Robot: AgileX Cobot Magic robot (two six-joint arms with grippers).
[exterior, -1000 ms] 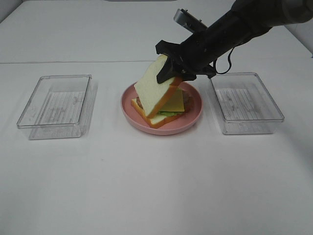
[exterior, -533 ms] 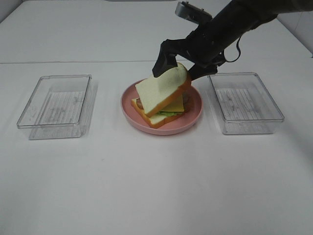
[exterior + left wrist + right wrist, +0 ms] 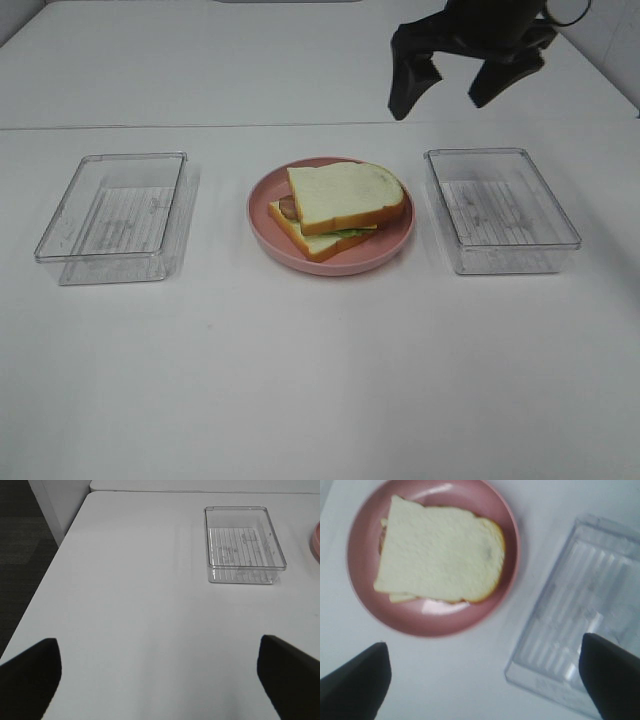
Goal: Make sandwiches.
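Right at the centre of the exterior high frame, the sandwich point(image 3: 340, 208) is sitting on the pink plate point(image 3: 396, 243), and nothing is touching it. Top bread slice is lying a bit skewed over the bottom one, so a corner of the lower slice is poking out toward the lower left, with a sliver of green lettuce and something brown peeking out at the edges. Over in the upper right of that frame, the right gripper point(image 3: 455, 82) is hanging well above the table with its jaws spread wide apart and holding nothing. Its wrist view is looking straight down on the sandwich point(image 3: 440, 555) and the plate point(image 3: 427, 625), both dark fingertips point(image 3: 355, 685) showing far apart at the lower corners. One clear tray point(image 3: 500, 208) is sitting just right of the plate, another clear tray point(image 3: 115, 215) well off to the left. Left gripper point(image 3: 160, 677) is also standing fully open and empty over bare white table point(image 3: 135, 605), with the left tray point(image 3: 244, 545) in the upper right of its view
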